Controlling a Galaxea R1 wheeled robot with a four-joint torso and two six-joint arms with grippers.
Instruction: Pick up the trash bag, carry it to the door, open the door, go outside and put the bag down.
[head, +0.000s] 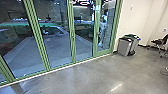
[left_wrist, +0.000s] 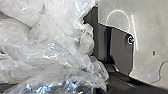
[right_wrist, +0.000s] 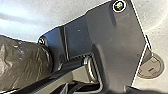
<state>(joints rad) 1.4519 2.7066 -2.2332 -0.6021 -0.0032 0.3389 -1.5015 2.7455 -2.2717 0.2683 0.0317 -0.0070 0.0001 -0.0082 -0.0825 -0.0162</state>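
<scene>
Approaching the green-framed door (head: 107, 30) at the head view's upper right slowly should steady the clear plastic trash bag (left_wrist: 50, 50), though whether either gripper grasps it cannot be told.

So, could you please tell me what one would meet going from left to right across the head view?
Green-framed glass panels, green-framed glass door, grey trash bins, dark office chair.
</scene>
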